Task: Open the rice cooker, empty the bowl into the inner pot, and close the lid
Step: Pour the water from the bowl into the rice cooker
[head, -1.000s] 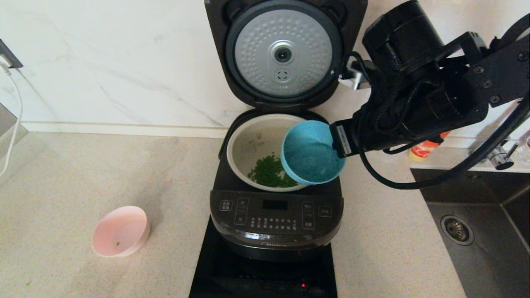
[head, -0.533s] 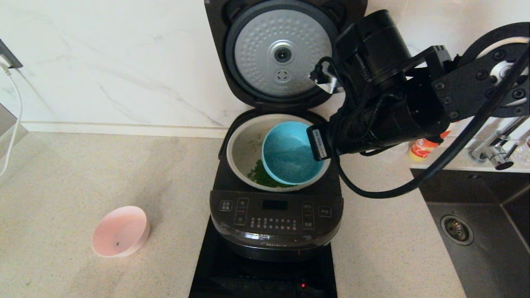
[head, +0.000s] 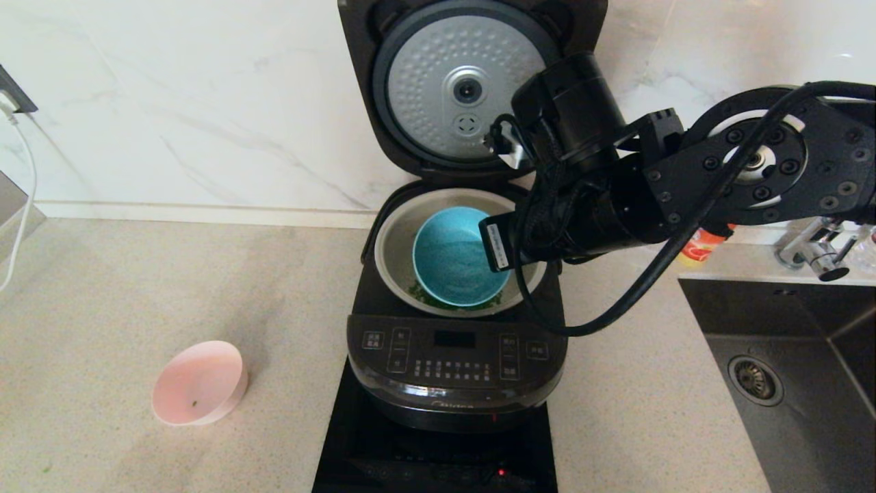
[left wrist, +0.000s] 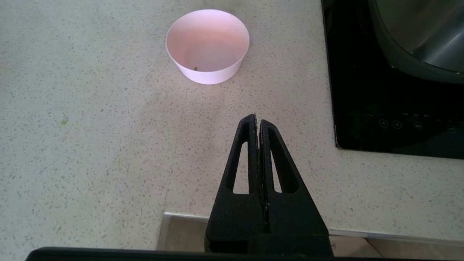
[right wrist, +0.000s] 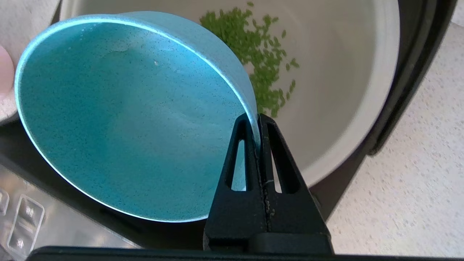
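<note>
Your rice cooker (head: 455, 356) stands on a black cooktop (head: 438, 459) on the speckled beige table (head: 137, 274). It is a black, rounded-square appliance with a front button panel and a small dark display. Its lid (head: 469, 85) is hinged fully up against the marble wall, showing a dimpled silver-grey disc with a round centre fitting on its underside.

The inner pot (head: 397, 236) sits in the cavity: round, cream-beige, deep. Green grains (right wrist: 261, 54) lie scattered on its floor.

Your right gripper (right wrist: 258, 117) is clamped on the rim of a teal-blue bowl (head: 455, 257), one finger inside the wall and one outside. The bowl is tilted over the pot, its speckled interior holding clear water and turned toward the head camera, its lower edge down inside the pot's opening.

The pale pink bowl (head: 200, 383) stands upright on the table, well to the left of the cooker, plain and smooth, with one small dark speck inside. Your left gripper (left wrist: 258, 121) hangs above the table near its front edge, fingers pressed together and holding nothing, apart from the pink bowl.
</note>
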Motion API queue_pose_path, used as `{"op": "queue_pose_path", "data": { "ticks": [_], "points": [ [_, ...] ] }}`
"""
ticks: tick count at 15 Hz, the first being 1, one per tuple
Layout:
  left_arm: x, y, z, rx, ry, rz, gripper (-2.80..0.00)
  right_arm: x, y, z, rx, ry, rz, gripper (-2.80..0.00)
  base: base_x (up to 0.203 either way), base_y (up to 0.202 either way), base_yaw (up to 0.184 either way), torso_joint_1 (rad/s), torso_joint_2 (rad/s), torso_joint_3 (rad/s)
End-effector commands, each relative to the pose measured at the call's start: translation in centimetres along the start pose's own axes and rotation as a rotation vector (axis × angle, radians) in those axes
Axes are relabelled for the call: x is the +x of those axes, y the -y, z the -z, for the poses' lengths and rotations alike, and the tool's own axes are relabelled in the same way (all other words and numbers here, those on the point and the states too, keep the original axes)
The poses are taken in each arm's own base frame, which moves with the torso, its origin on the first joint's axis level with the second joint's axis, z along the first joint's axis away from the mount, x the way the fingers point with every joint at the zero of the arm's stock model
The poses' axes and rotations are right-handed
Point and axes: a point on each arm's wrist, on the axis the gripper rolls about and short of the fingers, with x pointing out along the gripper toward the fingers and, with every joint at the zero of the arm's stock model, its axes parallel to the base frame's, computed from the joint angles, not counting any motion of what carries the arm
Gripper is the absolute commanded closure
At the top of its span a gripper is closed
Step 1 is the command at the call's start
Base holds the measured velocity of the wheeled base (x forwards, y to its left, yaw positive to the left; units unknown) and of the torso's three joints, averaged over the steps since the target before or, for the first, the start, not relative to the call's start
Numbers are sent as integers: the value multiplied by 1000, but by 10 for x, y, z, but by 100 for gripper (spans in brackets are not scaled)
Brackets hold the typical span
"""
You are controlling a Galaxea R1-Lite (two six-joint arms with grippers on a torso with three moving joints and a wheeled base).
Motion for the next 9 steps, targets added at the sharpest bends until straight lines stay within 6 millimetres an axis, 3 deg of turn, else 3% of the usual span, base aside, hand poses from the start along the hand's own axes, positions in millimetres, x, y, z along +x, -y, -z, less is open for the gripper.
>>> {"op": "queue_pose_path", "data": {
  "ticks": [1,9],
  "points": [
    [0,0,0,0,0,-1,0,8,-2,1,9,12,2,0,0,0,0,0,0,0],
    [0,0,0,0,0,0,0,22,-8,-7,62,160,137,0,0,0,0,0,0,0]
  ]
}}
